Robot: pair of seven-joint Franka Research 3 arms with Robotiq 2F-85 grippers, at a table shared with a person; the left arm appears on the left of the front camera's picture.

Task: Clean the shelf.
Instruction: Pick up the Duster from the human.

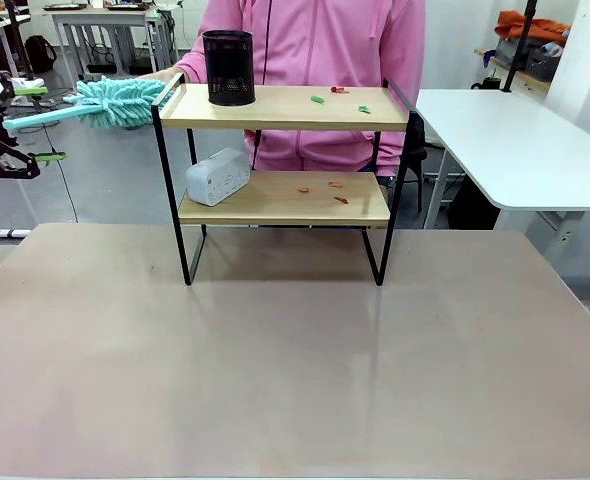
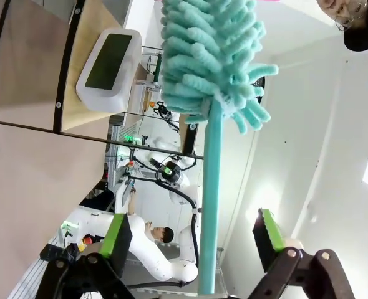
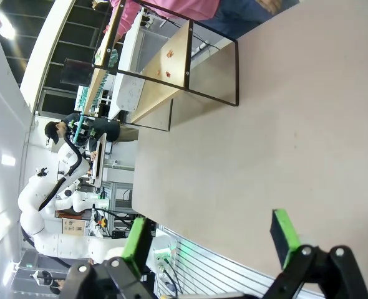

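shelf (image 1: pixel 285 106): stands upright at the far middle of the surface (image 1: pixel 295 360), legs on it, with a person in a pink top just behind it.

- top board: black mesh cup (image 1: pixel 228 68) at the left end. a few small green and red bits (image 1: pixel 340 95) lie toward the right end.
- lower board: white digital clock (image 1: pixel 218 176) at the left end. small red bits (image 1: pixel 325 188) lie right of centre.

duster (image 1: pixel 125 100): teal, with a fluffy head just beside the shelf's left end rail, at top-board height. the person's hand (image 1: pixel 167 76) is at the shelf-side end of the head. the thin handle runs leftward to the left jaws.

left jaws: open, in the air beyond the shelf's left end, about level with the top board. in the left wrist view the handle (image 2: pixel 209 205) passes between the two green pads (image 2: pixel 116 237) — clear of both, gripped by neither.

right jaws: open, with nothing between the pads (image 3: pixel 282 233). in the right wrist view they hang over a bare stretch of the surface — well apart from the shelf (image 3: pixel 165 68).
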